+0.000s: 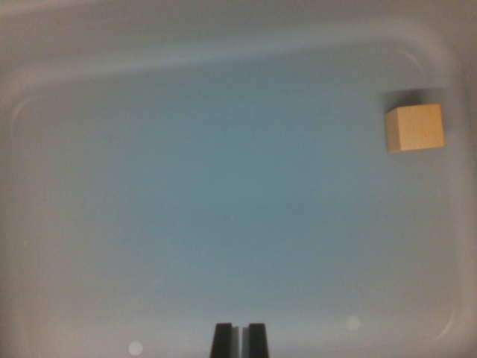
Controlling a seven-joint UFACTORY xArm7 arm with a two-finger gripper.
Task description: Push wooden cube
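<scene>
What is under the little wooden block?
The light wooden cube sits on the pale blue-grey floor of a shallow tray, near its upper right corner. A dark shadow shows along its top edge. The floor directly beneath it is covered.

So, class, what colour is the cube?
Light tan wood, the wooden cube, seen in the wrist view.

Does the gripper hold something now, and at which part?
Nothing is held. The gripper is shut and empty; the wooden cube lies apart, at the wrist view's upper right.
</scene>
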